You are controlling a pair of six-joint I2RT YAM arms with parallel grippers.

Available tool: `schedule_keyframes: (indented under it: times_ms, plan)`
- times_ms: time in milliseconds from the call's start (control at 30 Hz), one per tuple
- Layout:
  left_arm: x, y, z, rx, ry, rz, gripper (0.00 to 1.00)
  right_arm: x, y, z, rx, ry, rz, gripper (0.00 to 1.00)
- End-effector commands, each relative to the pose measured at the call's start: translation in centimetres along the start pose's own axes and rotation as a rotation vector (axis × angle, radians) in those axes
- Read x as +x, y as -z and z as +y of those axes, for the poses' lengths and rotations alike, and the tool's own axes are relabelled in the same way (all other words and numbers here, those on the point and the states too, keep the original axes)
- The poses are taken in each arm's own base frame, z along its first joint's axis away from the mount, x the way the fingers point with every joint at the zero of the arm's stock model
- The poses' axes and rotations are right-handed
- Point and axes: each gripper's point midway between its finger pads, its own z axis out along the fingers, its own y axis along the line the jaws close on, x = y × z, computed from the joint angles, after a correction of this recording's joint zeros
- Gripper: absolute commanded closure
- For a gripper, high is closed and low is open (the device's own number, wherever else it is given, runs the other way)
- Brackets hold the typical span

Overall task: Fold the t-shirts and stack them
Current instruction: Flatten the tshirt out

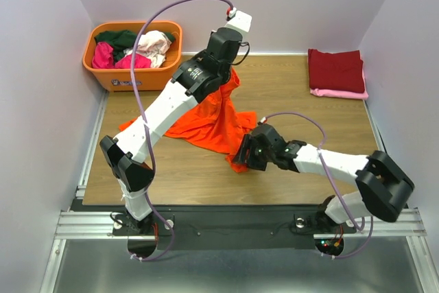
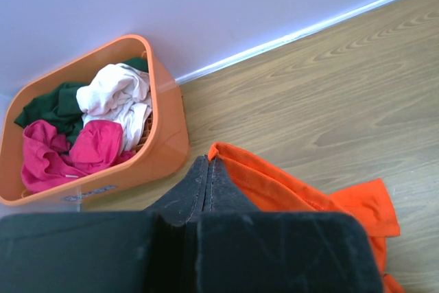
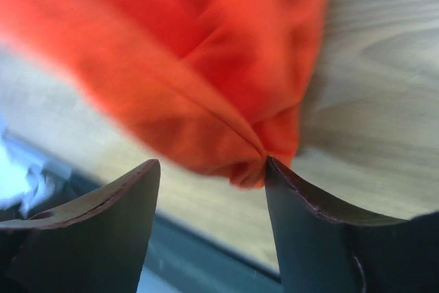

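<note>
1. The orange t-shirt [image 1: 212, 118] sprawls unfolded in the middle of the bench [image 1: 295, 104]. The left tool [image 2: 209, 169] is clenched on it and pulls one part up into a peak.
2. The right tool [image 3: 209, 176] gapes wide; a bunched corner brushes one finger, ungripped.
3. Done, I'd say: a dark red t-shirt [image 1: 335, 68] folded atop a pink t-shirt [image 1: 343, 93], far right corner.
4. Left to do: the dark green shirt [image 2: 51, 104], whitish shirt [image 2: 116, 94] and magenta shirt [image 2: 75, 152] in the orange tub [image 1: 103, 77].
5. The tub's front label [image 2: 96, 192] is unreadable.
</note>
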Motion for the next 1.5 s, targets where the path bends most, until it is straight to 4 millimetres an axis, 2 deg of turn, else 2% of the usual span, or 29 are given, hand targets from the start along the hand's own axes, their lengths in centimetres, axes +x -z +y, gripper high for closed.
schedule_keyframes:
  times_ms: [0,33,67,167,200,267,300,333,367,433,467,567,700,767,900,967,1133,1200,1467]
  plan:
    - [-2.9,1.1,2.5,-0.048,0.081,-0.075,1.0,-2.9,-1.9,-1.2,0.121,-0.113,-0.143,0.37]
    - [-2.7,1.0,2.6,-0.053,0.079,-0.07,1.0,-3.2,-2.1,-1.3,0.132,-0.102,-0.156,0.41]
    - [-2.7,1.3,3.2,-0.064,0.083,-0.071,1.0,-3.9,-2.0,-2.0,0.166,-0.063,-0.19,0.51]
    - [-2.1,1.5,4.7,-0.088,0.084,-0.061,1.0,-6.2,-1.1,-4.2,0.23,-0.04,-0.235,0.67]
    - [-1.9,1.6,5.1,-0.098,0.084,-0.057,1.0,-8.1,-0.2,-6.5,0.283,-0.041,-0.259,0.68]
    - [-1.3,2.0,6.4,-0.124,0.088,-0.048,1.0,-10.3,1.9,-9.0,0.332,-0.016,-0.297,0.68]
    - [-1.1,2.1,6.7,-0.132,0.088,-0.045,1.0,-12.6,3.2,-11.0,0.369,-0.055,-0.344,0.68]
    - [-0.6,2.2,6.8,-0.135,0.085,-0.036,1.0,-13.7,4.1,-11.7,0.384,-0.056,-0.374,0.68]
    - [-0.7,2.6,7.2,-0.139,0.098,-0.045,1.0,-15.7,5.6,-12.0,0.39,-0.046,-0.419,0.64]
    - [-0.6,2.8,7.1,-0.126,0.11,-0.047,1.0,-17.1,6.3,-11.2,0.369,-0.01,-0.431,0.54]
    - [-0.6,2.9,6.7,-0.1,0.125,-0.05,1.0,-17.7,6.5,-10.2,0.351,0.008,-0.421,0.46]
    - [-0.9,2.7,5.3,-0.029,0.159,-0.061,1.0,-16.9,5.8,-8.7,0.271,-0.015,-0.359,0.4]
    - [-0.8,2.2,3.6,0.038,0.18,-0.06,1.0,-15.5,5.5,-8.9,0.247,-0.07,-0.338,0.4]
    - [-0.7,2.1,3.4,0.043,0.177,-0.06,1.0,-15.6,5.3,-9.6,0.278,-0.052,-0.345,0.4]
    - [-0.6,1.6,3.5,0.024,0.16,-0.054,1.0,-15.7,4.3,-10.8,0.323,0.023,-0.315,0.44]
    - [-0.8,1.5,3.5,0.024,0.157,-0.057,1.0,-15.6,3.7,-11.3,0.343,0.02,-0.307,0.51]
    - [-1.1,1.5,3.5,0.024,0.153,-0.059,1.0,-16.2,3.0,-12.5,0.373,-0.063,-0.335,0.53]
    - [-1.1,1.5,3.6,0.022,0.15,-0.059,1.0,-16.4,2.7,-13.1,0.37,-0.095,-0.342,0.57]
    - [-0.8,1.4,3.7,0.013,0.14,-0.053,1.0,-16.8,0.8,-12.7,0.325,-0.124,-0.325,0.59]
